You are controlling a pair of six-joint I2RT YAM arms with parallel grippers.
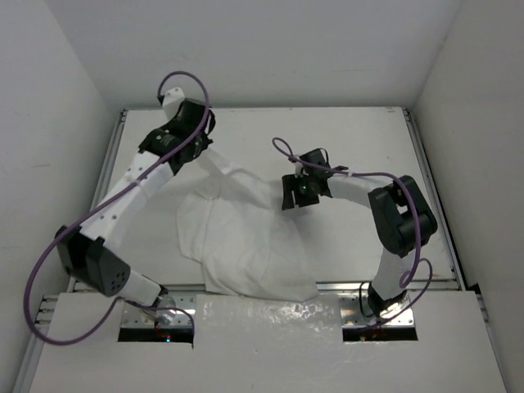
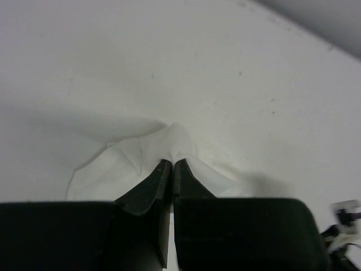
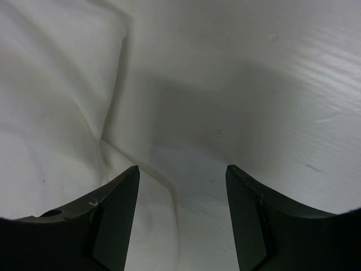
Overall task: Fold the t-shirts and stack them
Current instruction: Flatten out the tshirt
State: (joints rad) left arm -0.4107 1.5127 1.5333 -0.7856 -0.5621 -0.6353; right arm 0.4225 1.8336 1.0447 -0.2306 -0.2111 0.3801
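Observation:
The white t-shirt point(image 1: 246, 241) lies crumpled across the middle of the table, with one end reaching the near edge. My left gripper point(image 1: 201, 151) is at the far left of the cloth and is shut on a corner of the t-shirt point(image 2: 141, 152), which bunches around its closed fingertips point(image 2: 163, 166). My right gripper point(image 1: 296, 196) hovers at the shirt's right edge with its jaws open. In the right wrist view the t-shirt's edge point(image 3: 62, 113) runs beside the left finger point(image 3: 121, 186), and bare table shows between the fingers.
The white tabletop point(image 1: 360, 139) is walled at the back and on both sides. A metal rail point(image 1: 426, 172) runs along its right edge. Purple cables loop from both arms. A glossy white panel point(image 1: 270, 344) covers the near edge between the arm bases.

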